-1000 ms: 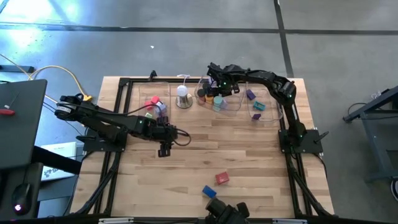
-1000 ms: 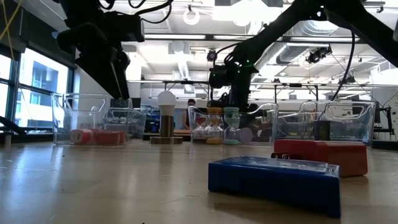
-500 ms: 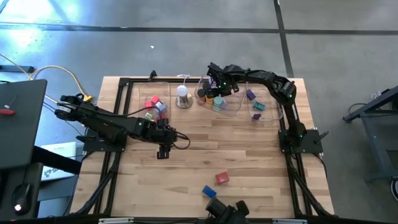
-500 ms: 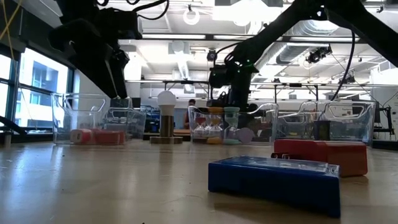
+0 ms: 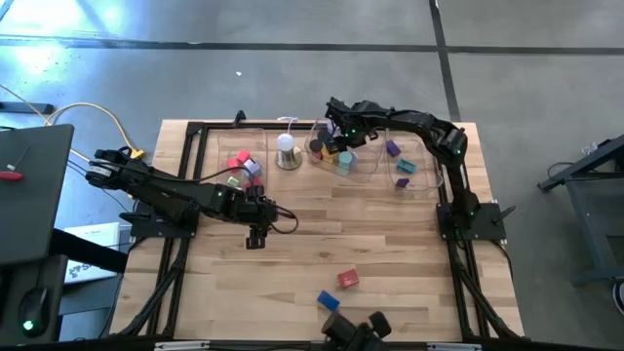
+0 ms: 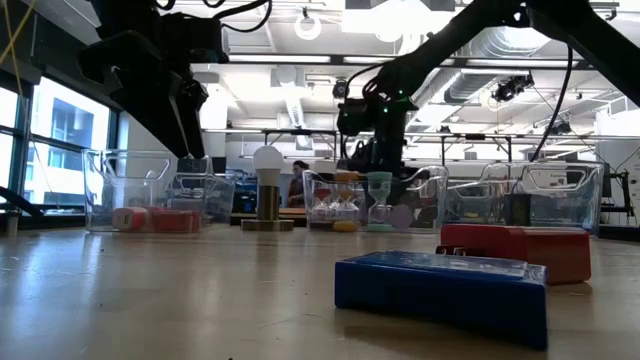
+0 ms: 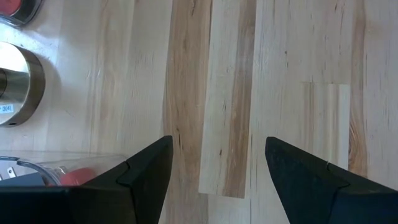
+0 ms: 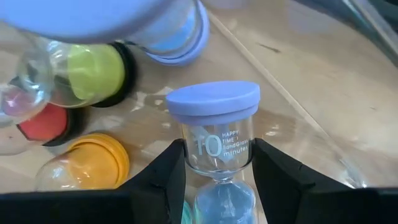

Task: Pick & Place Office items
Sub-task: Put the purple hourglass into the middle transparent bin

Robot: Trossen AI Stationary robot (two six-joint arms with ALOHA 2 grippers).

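Two dark arms work over a wooden table [image 5: 390,234]. At the left, the left gripper [image 5: 255,237] hangs above bare boards near the table's middle, its fingers [image 7: 143,171] spread wide with nothing between them. Behind it, toward the far edge, a clear tray [image 5: 219,156] holds red and pink pieces [image 5: 239,162]; in the low view they lie on that tray's floor [image 6: 155,219]. Just right of the tray stands a white dome on a metal base [image 5: 286,151].

Right of the dome, the right gripper [image 5: 343,136] reaches down into the middle tray [image 5: 366,168], among the colourful round pieces [image 5: 327,151]. Its wrist view shows the two fingers [image 8: 158,180] closed on either side of a small sand timer [image 8: 217,149] with a lilac cap, printed "10 minutes", lying on its side. Close by it in that tray are yellow-green, orange and red timers [image 8: 93,71] standing upright.

Farther right, a third tray [image 5: 414,175] holds purple and teal pieces [image 5: 400,166]. On the open table near the front edge, a red block [image 5: 348,280] and a blue block [image 5: 329,300] lie near each other; in the low view the blue one [image 6: 440,290] sits in front of the red [image 6: 515,250].
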